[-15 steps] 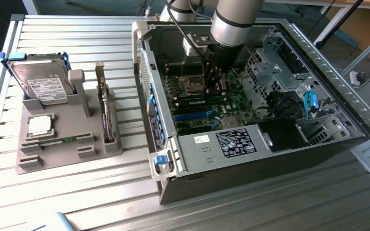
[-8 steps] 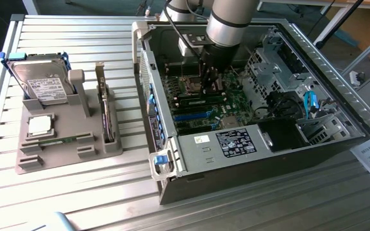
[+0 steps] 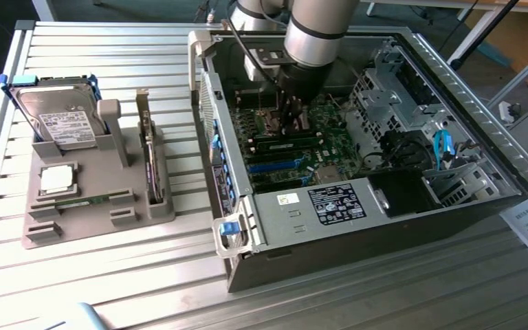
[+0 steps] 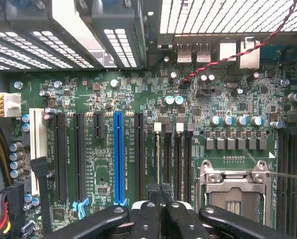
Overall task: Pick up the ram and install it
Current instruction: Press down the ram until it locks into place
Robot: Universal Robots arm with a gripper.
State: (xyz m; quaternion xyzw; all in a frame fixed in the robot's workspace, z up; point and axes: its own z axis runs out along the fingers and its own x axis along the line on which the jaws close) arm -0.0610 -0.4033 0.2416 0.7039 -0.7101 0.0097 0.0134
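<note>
Ram (image 3: pixel 85 201) – standing in a motherboard slot inside the computer case (image 3: pixel 356 240); gripper (image 3: pixel 291 124) inside the case – fingers pressed together.

1. The table (image 3: pixel 108 275) is matt, ribbed grey metal.
2. The case (image 3: pixel 356 237), standing on the table, is dull grey sheet metal with dark inner walls.
3. The motherboard (image 4: pixel 103 149) inside the case is glossy green board with black and blue plastic slots.
4. The holder (image 3: pixel 80 206) beside the case is matt grey plastic.
5. The hard drive (image 3: pixel 62 117) in the holder has a shiny metal face and a paper label.
6. The arm (image 3: pixel 319 31) above the case is smooth silver metal.
</note>
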